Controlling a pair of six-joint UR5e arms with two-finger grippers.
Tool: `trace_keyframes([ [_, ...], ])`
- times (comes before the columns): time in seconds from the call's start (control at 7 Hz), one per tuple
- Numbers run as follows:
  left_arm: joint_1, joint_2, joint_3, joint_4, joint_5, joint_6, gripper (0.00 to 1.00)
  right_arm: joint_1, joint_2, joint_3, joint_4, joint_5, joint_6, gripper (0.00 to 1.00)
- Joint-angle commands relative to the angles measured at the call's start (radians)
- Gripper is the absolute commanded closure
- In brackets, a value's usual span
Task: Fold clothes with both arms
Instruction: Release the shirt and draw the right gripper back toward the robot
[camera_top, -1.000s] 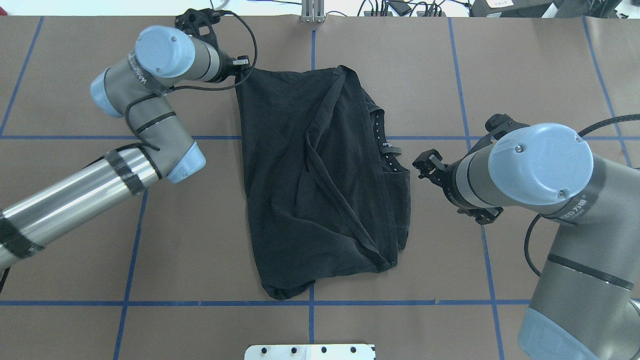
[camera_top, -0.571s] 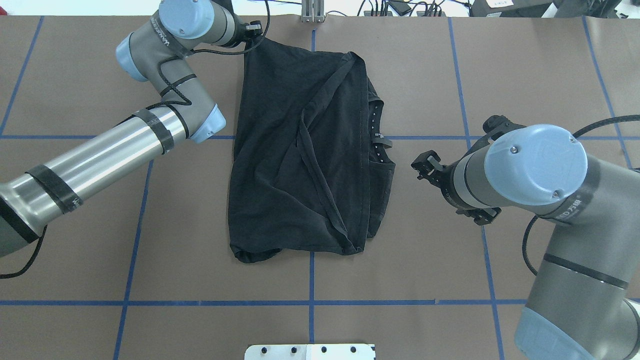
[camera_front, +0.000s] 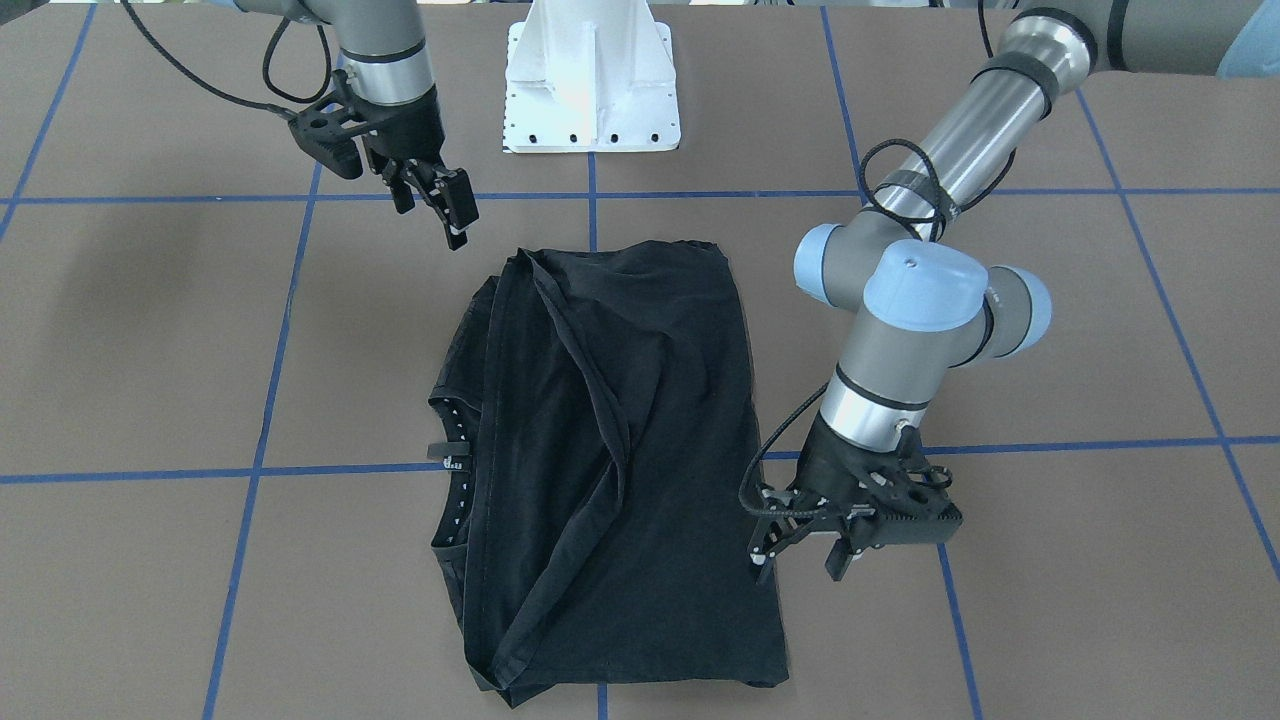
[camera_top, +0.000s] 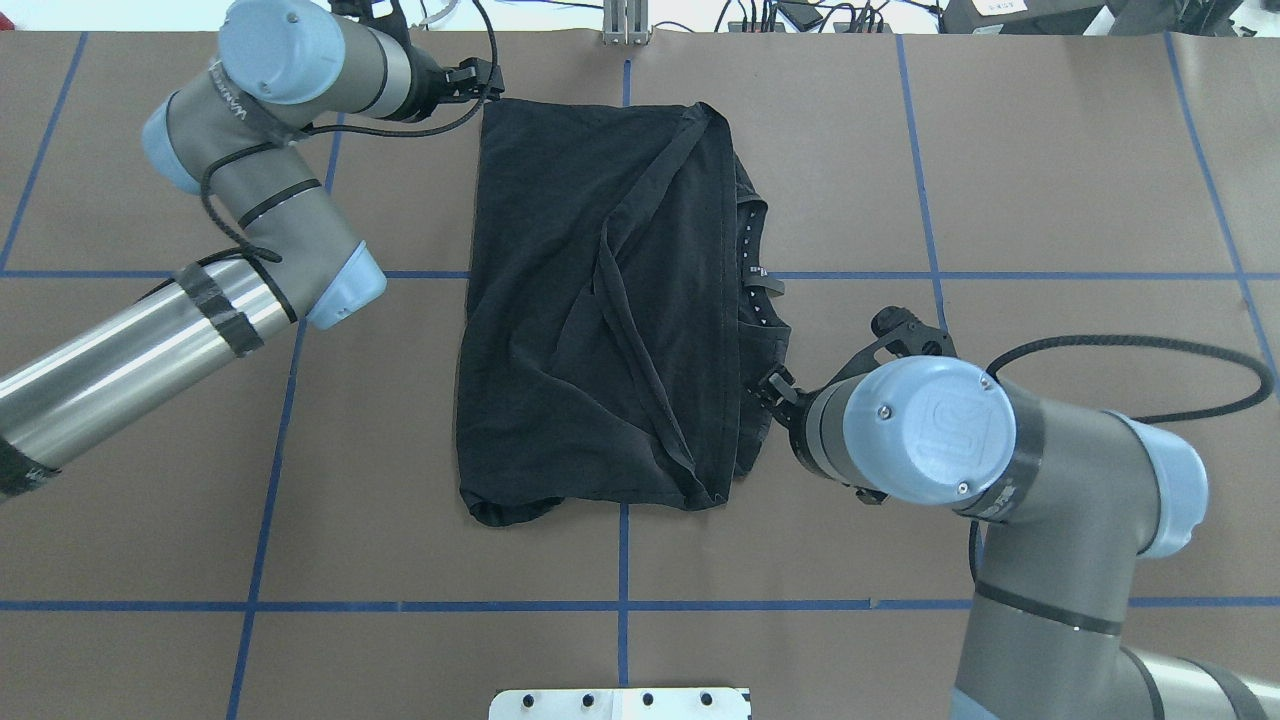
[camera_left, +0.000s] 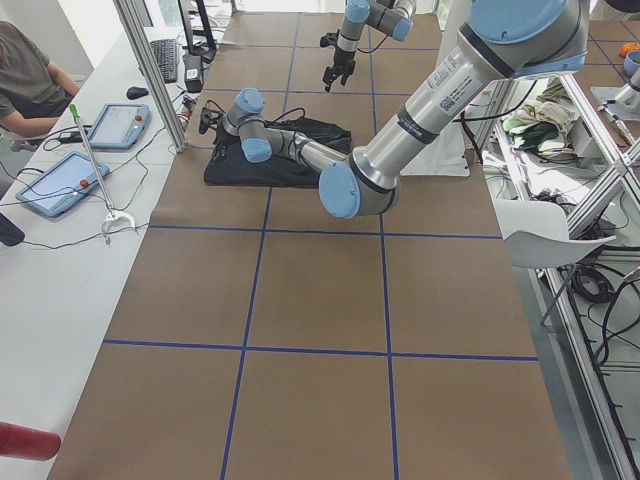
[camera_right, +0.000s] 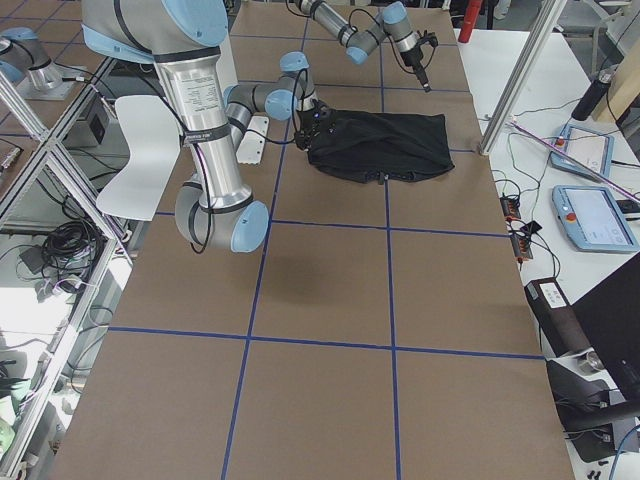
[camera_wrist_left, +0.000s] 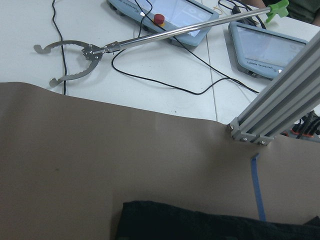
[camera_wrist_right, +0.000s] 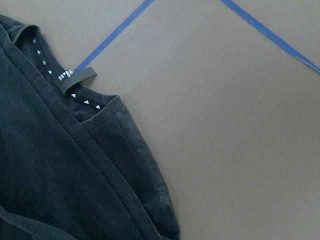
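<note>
The clothes are one black T-shirt (camera_top: 600, 300) lying folded lengthwise on the brown table, collar and neck tag (camera_top: 765, 285) at its right edge; it also shows as a dark T-shirt (camera_front: 640, 450). Small white logo marks show on the neck tape. My left gripper (camera_front: 800, 560) hovers open just off the shirt's far-left corner and holds nothing; its wrist view shows only the shirt's edge (camera_wrist_left: 200, 225). My right gripper (camera_front: 445, 205) hangs open above the table near the shirt's right edge, close to the near end. Its wrist view shows the collar tag (camera_wrist_right: 80, 77) and shirt (camera_wrist_right: 50, 165).
The white base plate (camera_front: 590, 90) sits at the robot side. Beyond the far edge stand an aluminium post (camera_wrist_left: 280, 100), a metal grabber tool (camera_wrist_left: 75, 55) and tablets (camera_wrist_left: 170, 15) on a white bench. A person (camera_left: 25, 70) sits there. Blue tape lines grid the table.
The left gripper dragged the shirt's far-left corner away from the robot, let it go and rose. The shirt now lies flatter. The right arm moved in toward the shirt's right edge.
</note>
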Motion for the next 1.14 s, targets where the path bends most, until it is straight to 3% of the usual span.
trace_keyframes([
  [0.0, 0.003, 0.072, -0.125, 0.068, -0.016, -0.01, 0.0, -0.109, 0.007, -0.102, 0.079, -0.155, 0.227, 0.0],
  [0.14, 0.003, 0.074, -0.129, 0.082, -0.016, -0.025, 0.0, -0.12, 0.034, -0.197, 0.191, -0.201, 0.263, 0.01],
  [0.29, 0.003, 0.074, -0.13, 0.082, -0.014, -0.027, 0.0, -0.117, 0.037, -0.245, 0.205, -0.206, 0.25, 0.01],
  [0.71, 0.003, 0.074, -0.136, 0.084, -0.013, -0.053, 0.0, -0.112, 0.045, -0.284, 0.207, -0.211, 0.213, 0.02],
  [1.0, 0.001, 0.09, -0.15, 0.084, -0.01, -0.053, 0.0, -0.109, 0.062, -0.295, 0.207, -0.212, 0.202, 0.08],
])
